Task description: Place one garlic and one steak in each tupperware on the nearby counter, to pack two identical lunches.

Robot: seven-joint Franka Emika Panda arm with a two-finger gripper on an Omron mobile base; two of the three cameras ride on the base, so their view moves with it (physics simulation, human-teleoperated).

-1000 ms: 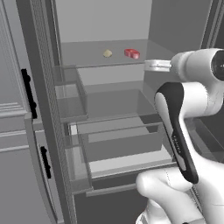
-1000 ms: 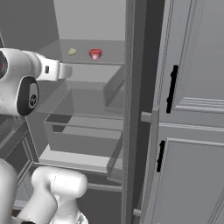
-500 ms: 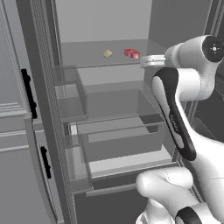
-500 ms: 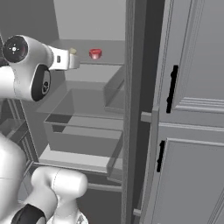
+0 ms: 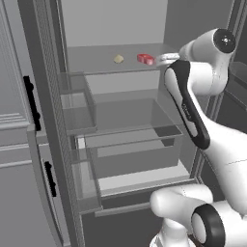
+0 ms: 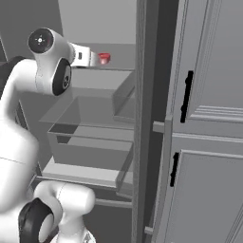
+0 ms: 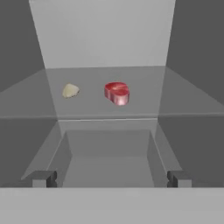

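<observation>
1. I've got the gripper (image 7: pixel 111 178) lined up at the mouth of the open fridge, jaws spread as wide as they go and nothing between them
2. Straight ahead on the upper shelf (image 7: pixel 144 100) sits the steak (image 7: pixel 117 93), with the garlic (image 7: pixel 70 90) just beside it to the left in the hand view, the two apart and not touching
3. From the left base view the steak (image 5: pixel 145 59) is the nearer of the two to my hand, the garlic (image 5: pixel 118 59) further along the shelf; from the right base view the steak (image 6: pixel 104 58) sits just off the gripper's nose
4. My read is that the steak is the pick in hand: I'd go in level, just above the shelf surface, and centre the slab between the fingers (image 7: pixel 43 178) before closing (it looks thick enough to take across its width)
5. I'd keep clear of the garlic so it isn't nudged away
6. Containers: the clear drawer (image 5: pixel 130 128) below the shelf looks to hold nothing, the lower bin (image 5: pixel 140 161) likewise, as far as I can tell
7. The door pockets (image 5: pixel 77 113) look bare too
</observation>
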